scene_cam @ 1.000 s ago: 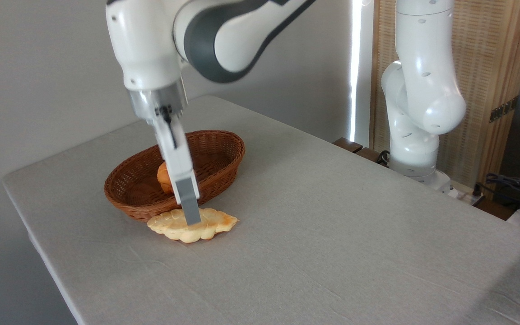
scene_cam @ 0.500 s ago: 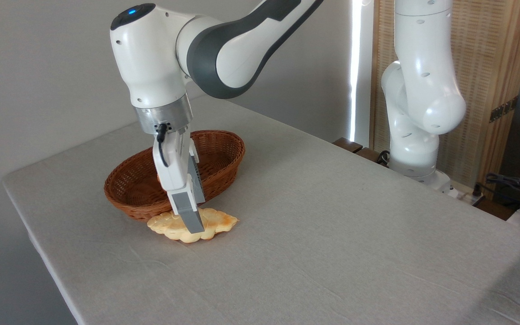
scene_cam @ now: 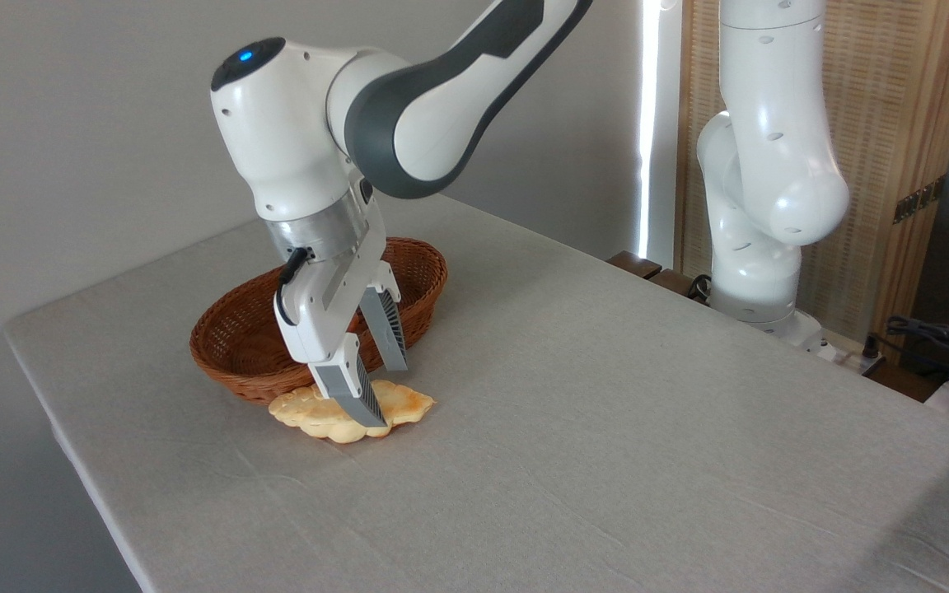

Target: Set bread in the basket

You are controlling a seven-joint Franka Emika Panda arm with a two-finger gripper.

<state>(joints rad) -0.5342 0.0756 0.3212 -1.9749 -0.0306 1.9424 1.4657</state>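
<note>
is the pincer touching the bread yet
Cannot tell. In the camera view the open pincer overlaps the bread, its near fingertip over the loaf, but no contact or gap shows plainly.

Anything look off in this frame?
Nothing damaged or spilled. The bread lies flat on the table, against the basket wall, not in it. The gripper is open and tilted; its near finger sits across the loaf, and the far one looks higher, by the basket's side.

one fixed cam, raised, off the table (scene_cam: pixel 606 428) corner, angled down; mid-range, arm base at right.
</note>
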